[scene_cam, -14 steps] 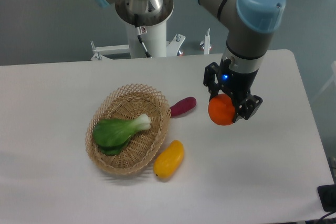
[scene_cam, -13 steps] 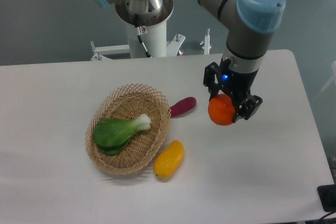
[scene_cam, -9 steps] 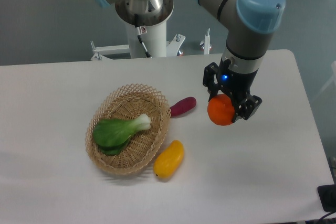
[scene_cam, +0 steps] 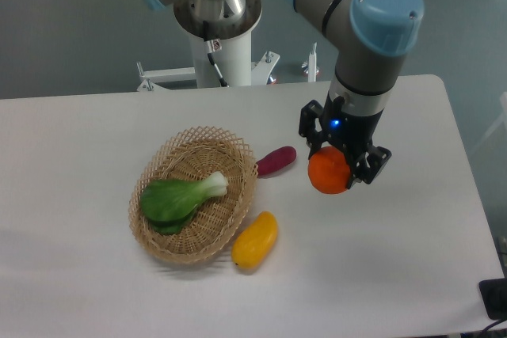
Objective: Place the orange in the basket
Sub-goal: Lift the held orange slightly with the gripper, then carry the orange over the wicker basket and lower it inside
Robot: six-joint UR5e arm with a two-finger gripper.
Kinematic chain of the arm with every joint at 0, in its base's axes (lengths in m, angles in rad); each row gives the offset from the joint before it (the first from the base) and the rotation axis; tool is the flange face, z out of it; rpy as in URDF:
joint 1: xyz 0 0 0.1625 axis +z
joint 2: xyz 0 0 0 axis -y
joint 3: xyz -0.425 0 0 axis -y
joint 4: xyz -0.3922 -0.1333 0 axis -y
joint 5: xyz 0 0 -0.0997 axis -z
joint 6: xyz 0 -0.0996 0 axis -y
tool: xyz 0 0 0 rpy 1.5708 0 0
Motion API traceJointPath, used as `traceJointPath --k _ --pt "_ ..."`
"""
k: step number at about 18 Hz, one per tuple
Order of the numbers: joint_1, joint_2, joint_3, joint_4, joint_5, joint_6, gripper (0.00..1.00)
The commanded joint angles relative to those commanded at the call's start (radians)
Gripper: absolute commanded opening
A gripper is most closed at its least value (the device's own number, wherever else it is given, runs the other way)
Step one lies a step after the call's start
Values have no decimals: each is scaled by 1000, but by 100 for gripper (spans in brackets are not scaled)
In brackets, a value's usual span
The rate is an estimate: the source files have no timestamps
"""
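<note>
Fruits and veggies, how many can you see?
4. An orange in the gripper, a green leafy vegetable in the basket, a purple one beside its rim, and a yellow fruit on the table. None look hidden.

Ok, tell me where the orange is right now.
The orange is clamped in the gripper, right of centre in the camera view, right of the purple vegetable and the basket.

orange (scene_cam: 329, 172) top hidden behind jaws; arm cut off at top edge
</note>
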Motion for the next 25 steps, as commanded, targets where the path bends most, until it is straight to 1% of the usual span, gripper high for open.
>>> traceJointPath --k 1,3,5,8,10,11,12,14,15,16,19,21,25 --pt "-35 0 -11 29 0 -89 69" --pt "-78 9 -41 39 6 -163 69" --pt "-115 31 -75 39 8 -229 69" --pt "-180 63 -144 52 11 -278 69" --pt "-216 64 -192 83 15 -315 69" --pt "-241 61 -218 118 15 -355 69" --pt "-264 55 -245 175 21 -392 69" --pt "-290 31 -317 340 29 -439 69" --pt "-299 17 -349 414 38 -444 69" --pt "-310 3 -368 451 61 -443 69" --pt "-347 -53 -364 476 142 -438 69" --pt "-365 -95 -350 479 159 -439 69" --pt "-370 -104 -362 480 161 -436 69"
